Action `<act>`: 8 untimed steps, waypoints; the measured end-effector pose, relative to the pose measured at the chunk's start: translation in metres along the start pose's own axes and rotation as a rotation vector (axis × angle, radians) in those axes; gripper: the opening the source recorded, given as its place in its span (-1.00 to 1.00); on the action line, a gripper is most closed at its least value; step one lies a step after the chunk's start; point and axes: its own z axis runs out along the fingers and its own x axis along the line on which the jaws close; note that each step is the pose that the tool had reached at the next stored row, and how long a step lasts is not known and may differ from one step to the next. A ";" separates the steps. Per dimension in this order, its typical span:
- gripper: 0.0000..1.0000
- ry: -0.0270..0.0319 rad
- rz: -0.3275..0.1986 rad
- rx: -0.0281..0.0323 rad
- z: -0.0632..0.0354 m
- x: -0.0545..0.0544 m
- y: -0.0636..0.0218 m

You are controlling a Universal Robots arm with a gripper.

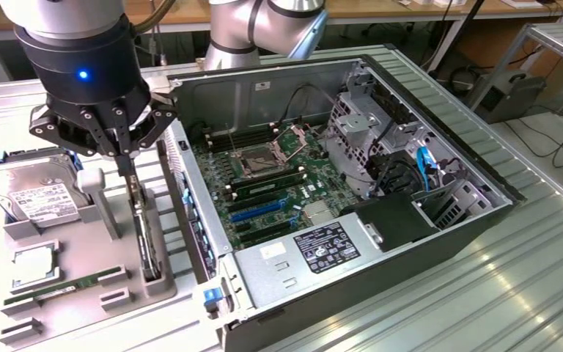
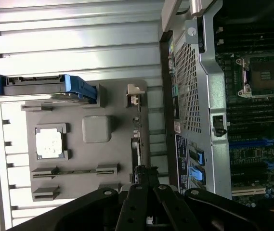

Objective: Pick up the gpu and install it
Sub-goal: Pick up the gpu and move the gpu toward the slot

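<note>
The gpu point(image 1: 144, 236) is a thin dark card standing on edge in a slot of the grey holder tray point(image 1: 81, 253), close to the open computer case point(image 1: 438, 220). My gripper point(image 1: 125, 167) hangs straight above it, its fingers shut on the card's upper edge. The card's lower edge still sits in the holder. In the wrist view the gpu point(image 2: 137, 150) shows edge-on just ahead of my gripper point(image 2: 145, 172), on the holder tray point(image 2: 81, 161). The motherboard point(image 1: 272, 187) with blue expansion slots point(image 1: 255, 211) lies exposed inside the case.
On the tray lie a silver hard drive point(image 1: 35, 196), a processor chip point(image 1: 27, 266) and a green memory stick point(image 1: 64, 287). The case's rear wall point(image 1: 185, 198) rises right beside the gpu. A silver power supply point(image 1: 394, 220) and a drive cage point(image 1: 360, 136) sit inside the case.
</note>
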 end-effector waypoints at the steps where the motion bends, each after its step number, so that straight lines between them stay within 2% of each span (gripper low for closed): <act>1: -0.79 0.0000 0.000 0.0000 0.0000 0.000 0.0000; 2: -0.65 0.0000 0.000 0.0000 0.0000 0.000 0.0000; 3: -0.65 0.0000 0.000 0.0000 0.0000 0.000 0.0000; 4: -0.40 0.0000 0.000 0.0000 0.0000 0.000 0.0000; 5: -0.29 0.0000 0.000 0.0000 0.0000 0.000 0.0000; 6: -0.29 0.0000 0.000 0.0000 0.0000 0.000 0.0000; 7: -0.15 0.0000 0.000 0.0000 0.0000 0.000 0.0000; 8: -0.15 -0.0009 0.000 -0.0001 0.0011 0.000 -0.0001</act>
